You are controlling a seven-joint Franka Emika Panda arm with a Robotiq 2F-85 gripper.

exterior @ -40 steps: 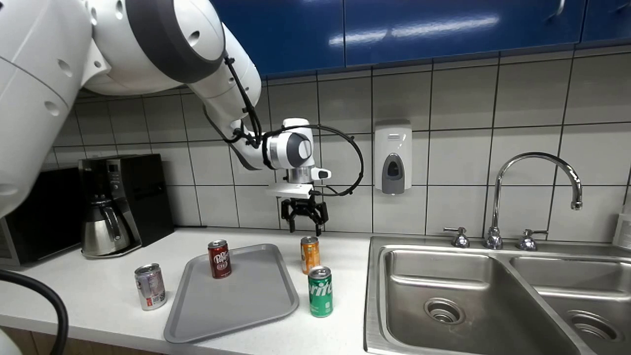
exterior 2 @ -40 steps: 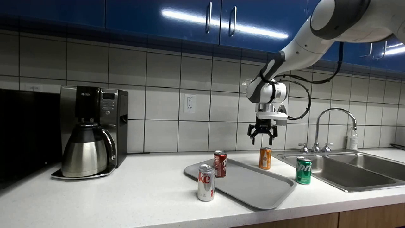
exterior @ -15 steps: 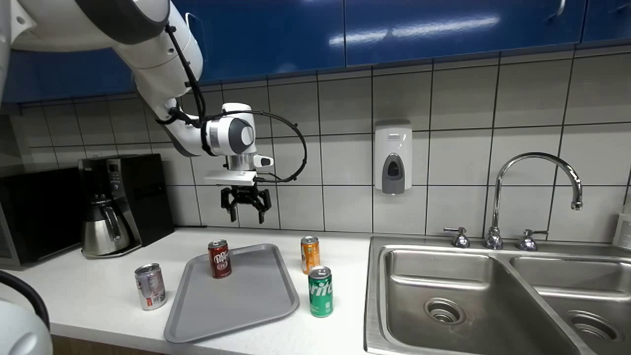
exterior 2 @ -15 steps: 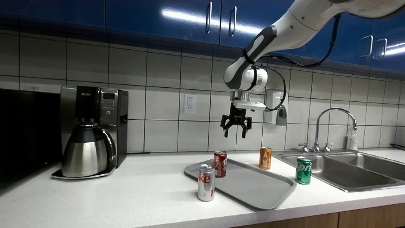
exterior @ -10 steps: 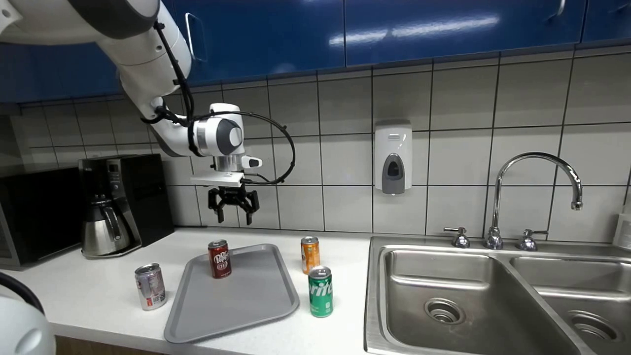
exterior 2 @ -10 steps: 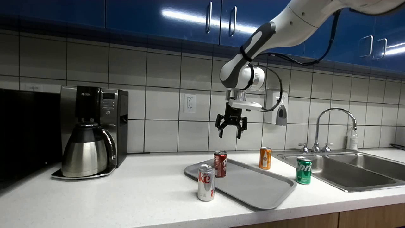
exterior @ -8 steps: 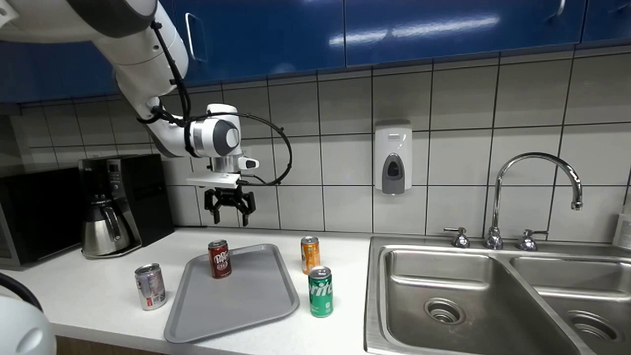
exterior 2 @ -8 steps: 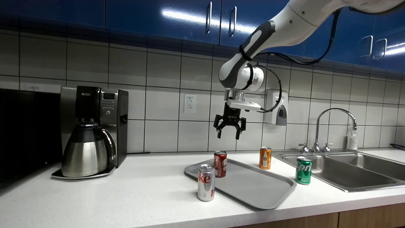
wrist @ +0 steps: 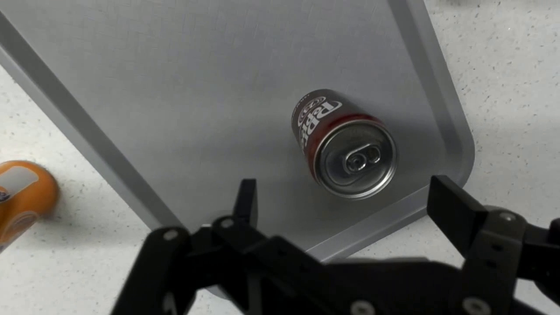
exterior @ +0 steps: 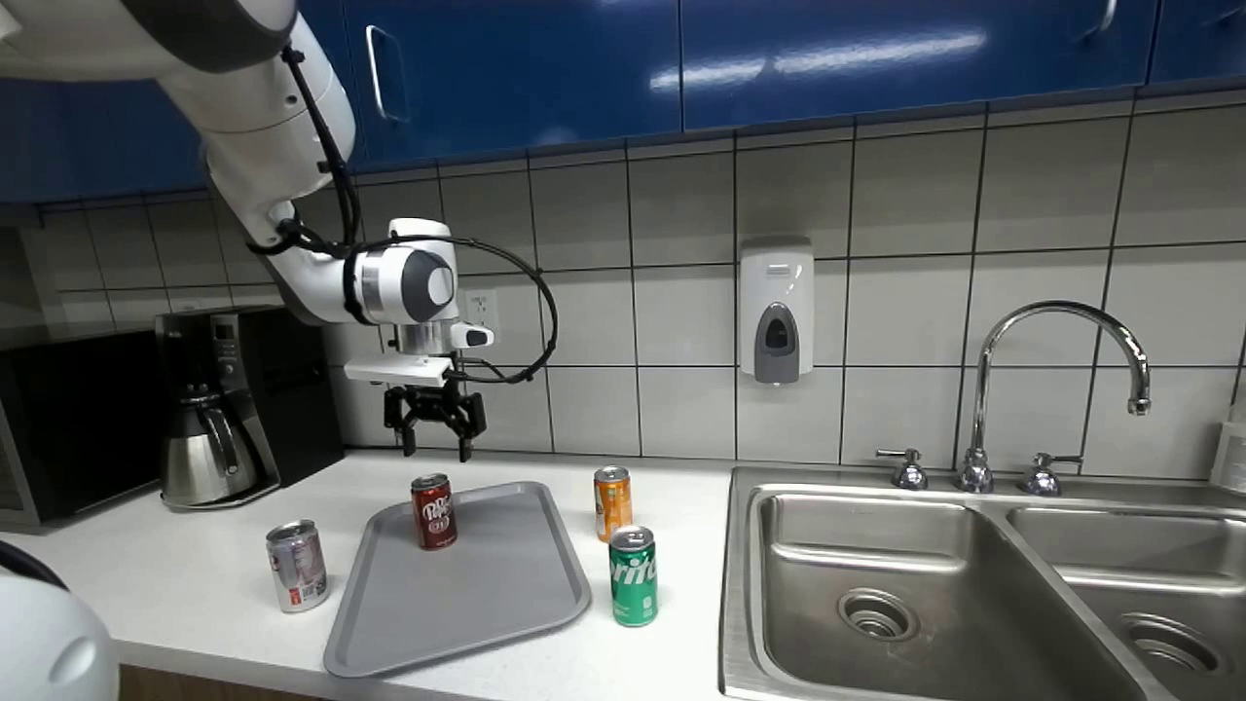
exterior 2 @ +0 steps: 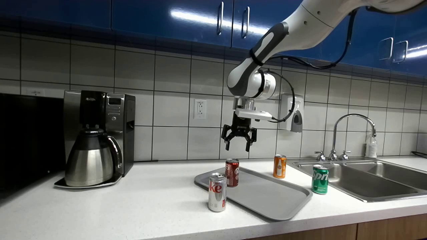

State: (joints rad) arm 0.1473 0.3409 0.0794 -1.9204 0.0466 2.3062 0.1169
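Since the gripper (exterior 2: 238, 147) hangs over the Dr Pepper can (wrist: 345, 142) with its fingers (wrist: 453, 210) spread well apart and nothing in its grip, alignment's the thing to get right imo. From where I'm standing, the can's upright on the gray tray (exterior: 477, 584), near a rounded corner, and the gripper isn't touching it. Going by the wrist view, the lid shows between the fingertips but a touch nearer one of them, so I'd even up that gap first, then go straight down, slow. Keep the fingers wide till they're past the rim; clip it and the can probably tips. Watch the raised tray edge too, and the silver Coke can (exterior 2: 217, 192) just beside the tray. The orange can (exterior: 612, 503) and Sprite can (exterior: 634, 576) are off the opposite side, so less of a worry.
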